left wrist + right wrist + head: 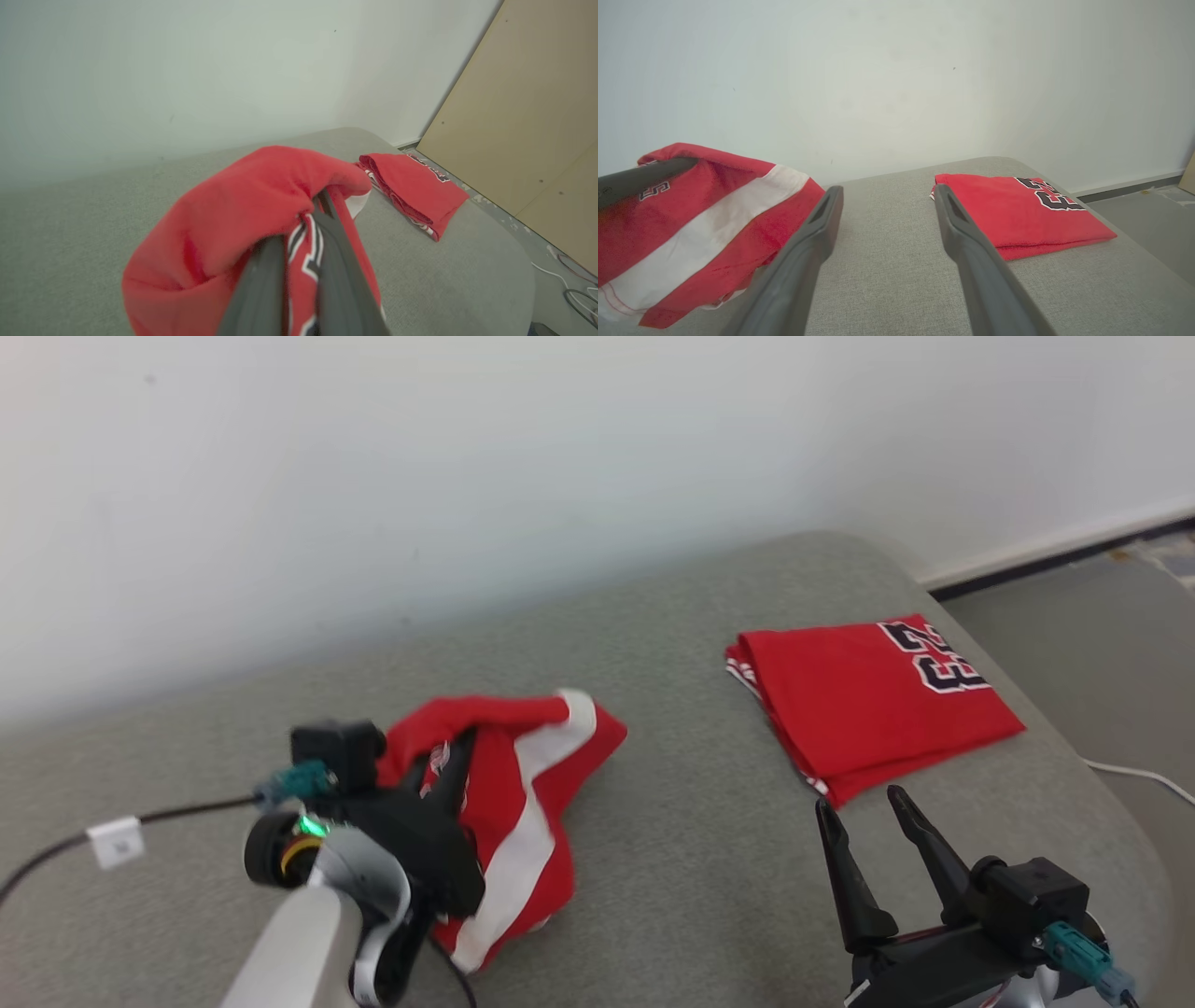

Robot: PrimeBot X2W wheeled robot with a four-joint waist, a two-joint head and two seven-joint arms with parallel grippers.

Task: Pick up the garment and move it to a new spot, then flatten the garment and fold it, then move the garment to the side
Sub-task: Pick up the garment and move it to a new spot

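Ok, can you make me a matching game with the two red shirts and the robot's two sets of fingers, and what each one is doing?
Things:
1. left fingers
2. right fingers
3. folded jersey
4. crumpled garment

States:
A. lies flat, number showing
B. wide apart, holding nothing
C. bunched up, white stripe showing
D. shut on red cloth

Pairs: 1-D, 2-B, 3-A, 4-C.
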